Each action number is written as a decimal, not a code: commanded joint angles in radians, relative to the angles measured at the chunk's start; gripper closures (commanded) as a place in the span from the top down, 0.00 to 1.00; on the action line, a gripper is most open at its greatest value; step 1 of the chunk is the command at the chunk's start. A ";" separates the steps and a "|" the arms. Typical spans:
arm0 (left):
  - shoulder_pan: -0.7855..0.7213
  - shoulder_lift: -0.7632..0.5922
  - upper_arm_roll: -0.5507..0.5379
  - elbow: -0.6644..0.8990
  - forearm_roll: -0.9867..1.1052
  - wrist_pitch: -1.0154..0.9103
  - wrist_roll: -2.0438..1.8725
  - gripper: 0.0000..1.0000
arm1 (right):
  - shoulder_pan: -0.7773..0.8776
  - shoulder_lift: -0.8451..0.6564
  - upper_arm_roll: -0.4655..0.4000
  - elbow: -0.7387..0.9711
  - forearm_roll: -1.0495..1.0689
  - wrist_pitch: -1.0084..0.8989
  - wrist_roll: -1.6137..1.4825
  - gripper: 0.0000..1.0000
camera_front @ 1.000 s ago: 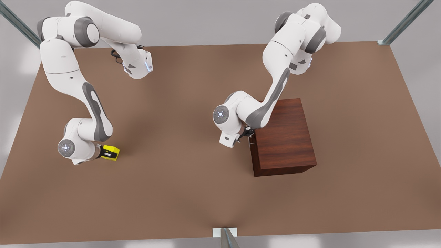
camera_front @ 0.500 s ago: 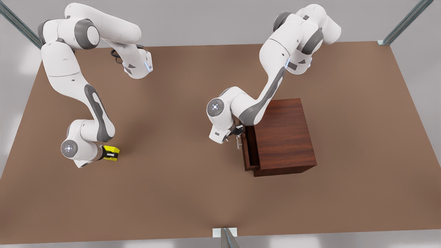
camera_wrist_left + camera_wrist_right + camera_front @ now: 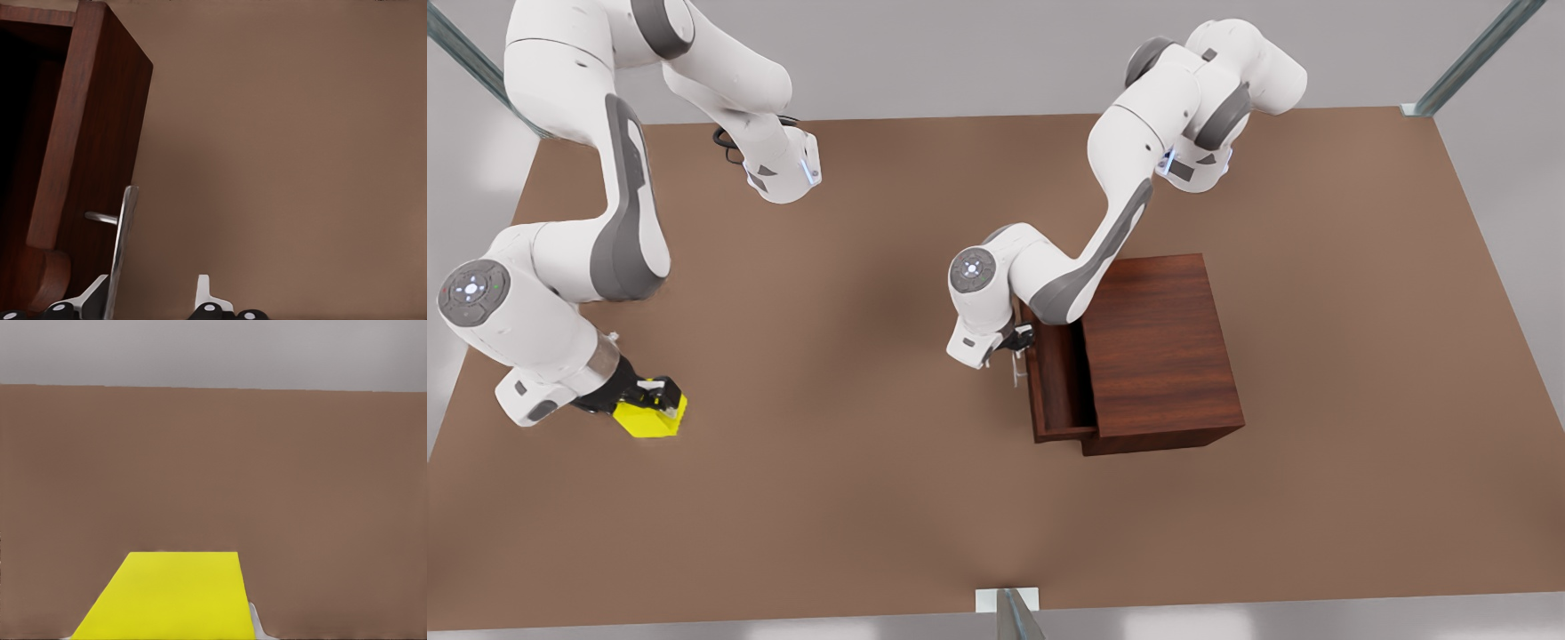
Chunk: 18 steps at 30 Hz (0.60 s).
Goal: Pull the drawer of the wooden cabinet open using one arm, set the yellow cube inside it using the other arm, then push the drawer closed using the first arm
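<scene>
- Brown counter [image 3: 889,498] spreads under both arms in the front view, with grey wall behind and metal struts at the corners.
- Right of centre in the front view, the wooden cabinet [image 3: 1165,347] stands on the counter, dark reddish-brown with streaky grain and a plain flat top.
- Its drawer [image 3: 1054,382] juts partly out toward the frame's left, an open box tray, empty where its inside shows; the opening looks wide enough to judge the pull well along.
- At the drawer's front, the left gripper [image 3: 1016,348] sits at the thin silver handle [image 3: 1016,369], placed there to draw it out.
- Lower left of the front view, the right gripper [image 3: 645,400] carries the yellow cube [image 3: 654,418], bright and plain, well apart from the cabinet, likely readied for the carry across.
- Left wrist view: the handle [image 3: 120,247] stands against one finger with the other finger [image 3: 202,293] apart from it, so the jaws look wide around the bar rather than pinching it; the drawer front [image 3: 100,133] fills the frame's left.
- Right wrist view: the cube [image 3: 170,597] sits at lower centre, jaws closed on it, counter [image 3: 267,467] beyond.
</scene>
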 commanded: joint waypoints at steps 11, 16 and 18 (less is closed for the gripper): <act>0.219 -0.243 -0.056 0.245 -0.345 -0.383 0.028 0.91 | 0.093 -0.003 0.121 0.032 0.017 -0.200 0.205 0.56; 0.515 -0.243 -0.034 0.236 -0.391 -0.518 0.264 0.99 | 0.328 0.158 0.121 0.165 -0.038 -0.177 0.524 0.56; 0.618 -0.243 -0.033 0.233 -0.312 -0.549 0.568 0.99 | 0.420 0.198 0.120 0.198 -0.038 -0.151 0.648 0.57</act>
